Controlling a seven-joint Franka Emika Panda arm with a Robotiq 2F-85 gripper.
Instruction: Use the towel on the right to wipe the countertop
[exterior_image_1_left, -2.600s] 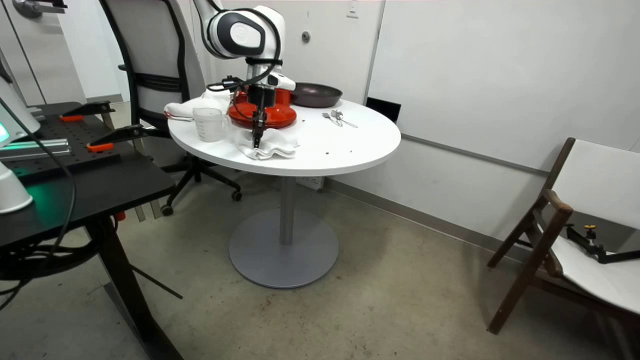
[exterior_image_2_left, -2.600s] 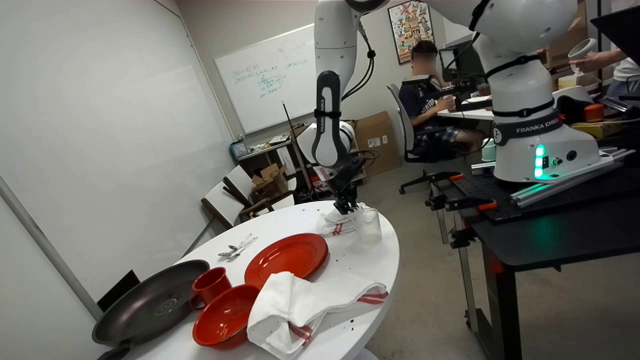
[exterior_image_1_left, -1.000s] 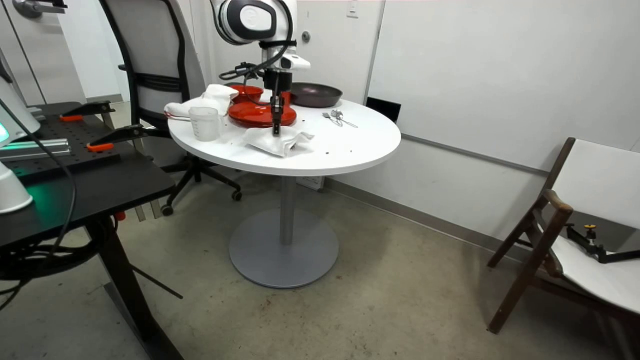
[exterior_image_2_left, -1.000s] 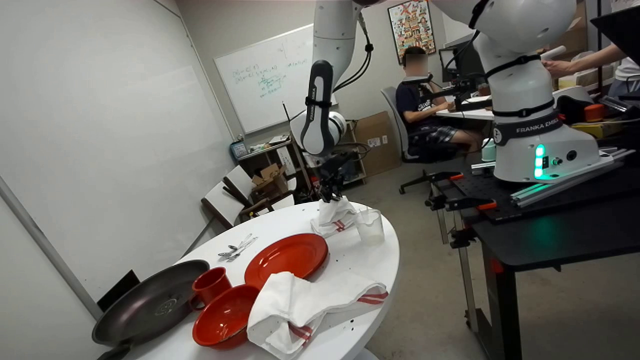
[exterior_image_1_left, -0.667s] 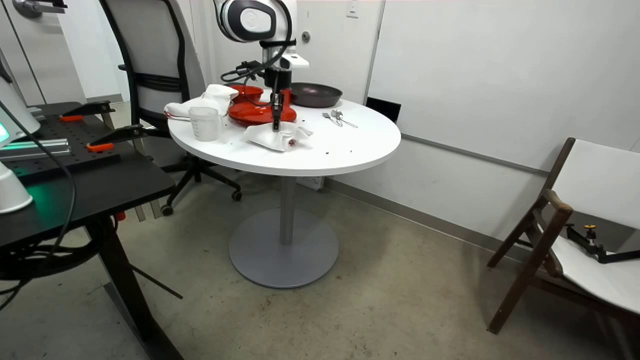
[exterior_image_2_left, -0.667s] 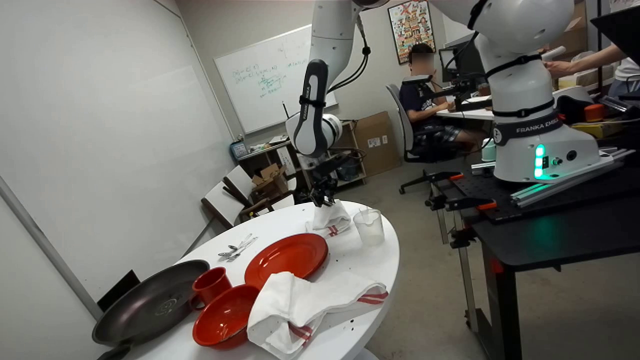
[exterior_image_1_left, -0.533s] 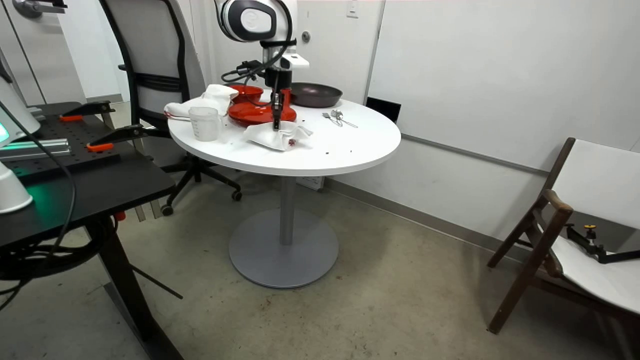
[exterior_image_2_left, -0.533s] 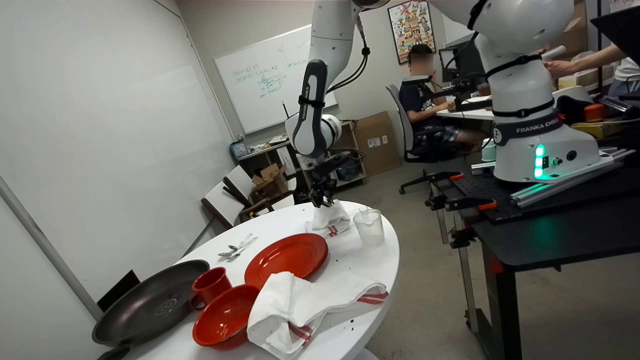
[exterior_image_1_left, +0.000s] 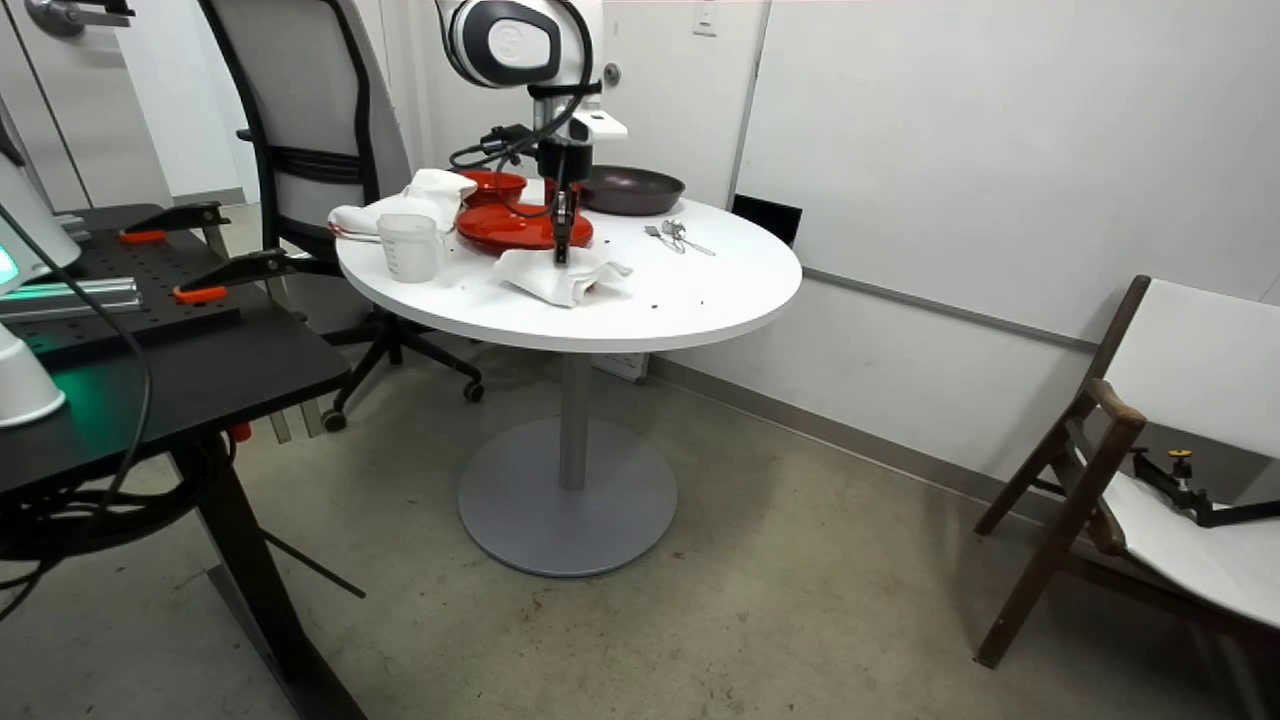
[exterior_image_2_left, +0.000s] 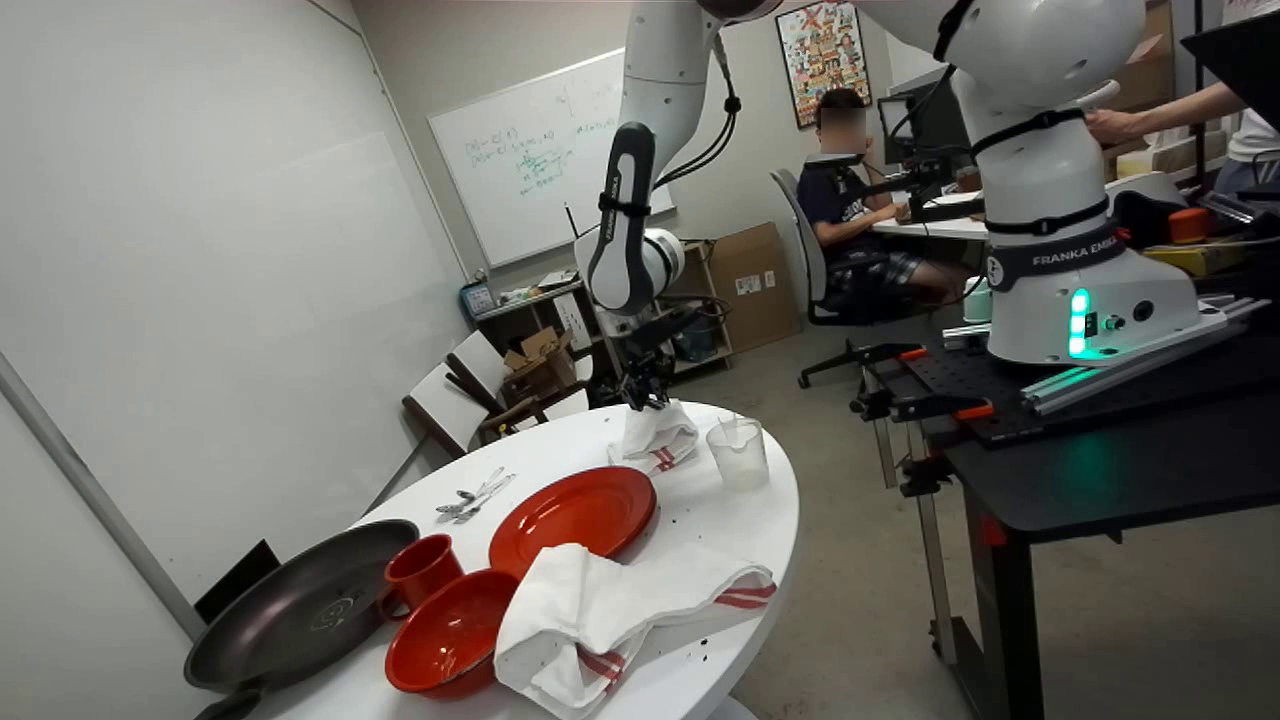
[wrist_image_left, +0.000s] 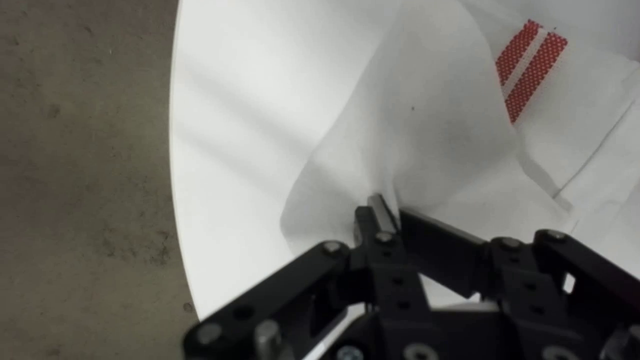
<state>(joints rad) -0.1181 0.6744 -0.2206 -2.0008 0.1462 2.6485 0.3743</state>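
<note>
Wrist view: black fingers (wrist_image_left: 392, 265) closed together on pinched fold of white cloth towel with red stripes (wrist_image_left: 450, 125). In both exterior views towel's lower folds seem to rest on round white table (exterior_image_1_left: 720, 290), near clear plastic measuring cup (exterior_image_2_left: 738, 455) and round red plate (exterior_image_2_left: 575, 510); how firmly they press, cannot tell. Grasp done; wiping, by judgement, current step, unfinished: small dark specks (exterior_image_2_left: 704, 656) dot table, some close to edge. Left to do: pass towel over those. Second white red-striped towel (exterior_image_2_left: 590, 610) lies apart, ungripped.
</note>
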